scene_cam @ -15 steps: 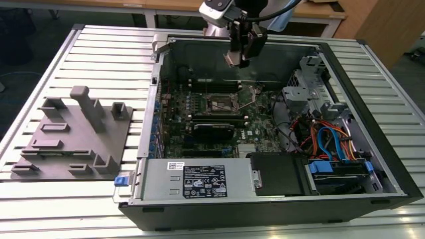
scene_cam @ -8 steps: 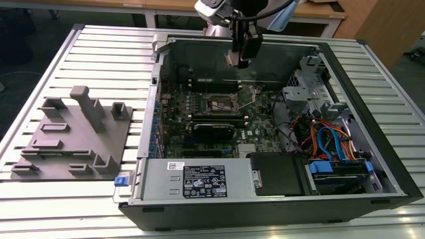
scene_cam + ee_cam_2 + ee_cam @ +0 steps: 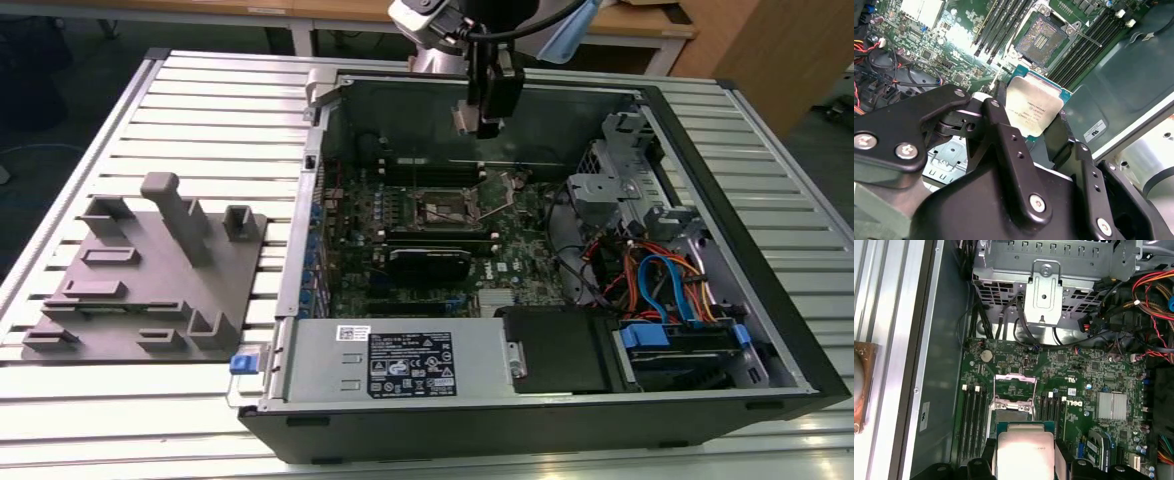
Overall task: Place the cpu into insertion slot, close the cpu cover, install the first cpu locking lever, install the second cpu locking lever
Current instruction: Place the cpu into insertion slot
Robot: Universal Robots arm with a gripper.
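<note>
Pincer (image 3: 1029, 117) is clamped on the cpu (image 3: 1035, 106), fingers (image 3: 996, 107) on opposite edges, metal top facing me in both wrist views. In the exterior view I see it above the open case (image 3: 534, 432), at 12 o'clock from the bare insertion slot (image 3: 445, 209).

Robotics lab or workshop, slatted metal bench (image 3: 200, 100), opened computer case (image 3: 747, 230), grey fixture plate (image 3: 147, 290)

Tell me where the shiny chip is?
In the second wrist view the cpu sits clamped in the gripper, above the green board, short of the open insertion slot.
</note>
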